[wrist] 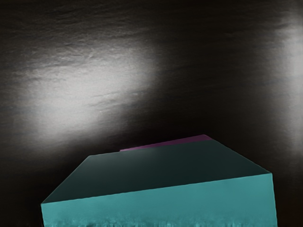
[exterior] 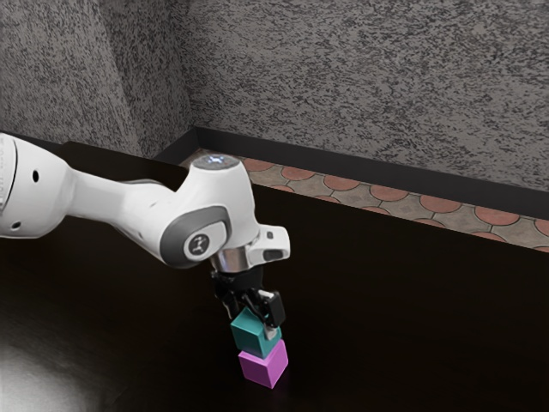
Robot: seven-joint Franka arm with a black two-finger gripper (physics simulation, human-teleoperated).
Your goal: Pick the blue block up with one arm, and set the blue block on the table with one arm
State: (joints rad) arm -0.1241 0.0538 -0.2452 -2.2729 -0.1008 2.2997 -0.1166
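The blue block (exterior: 252,336), more teal than blue in colour, is at the gripper (exterior: 256,318), directly above the pink block (exterior: 262,368), and no gap shows between the two in the exterior view. The blocks do not line up squarely: the pink one juts out a little toward the exterior view's right, and in the wrist view a thin strip of it peeks past the blue block's far edge. Whether the gripper is clamped on the blue block or merely stands around it, I cannot tell. The pink block is what stands in the way below, lying between the blue block and the dark table (exterior: 403,318). Close above both blocks is the hand, at the end of the white arm (exterior: 129,208), which comes in over the table from the exterior view's left. The tabletop is glossy, with a pale patch of glare in the exterior view's lower left corner and brighter patches in the wrist view. Past the table's far edge, well apart from the blocks, runs a floor (exterior: 390,193) of rounded reddish shapes set in grey-brown, then a dark skirting board (exterior: 343,160) and a mottled grey wall (exterior: 369,77).
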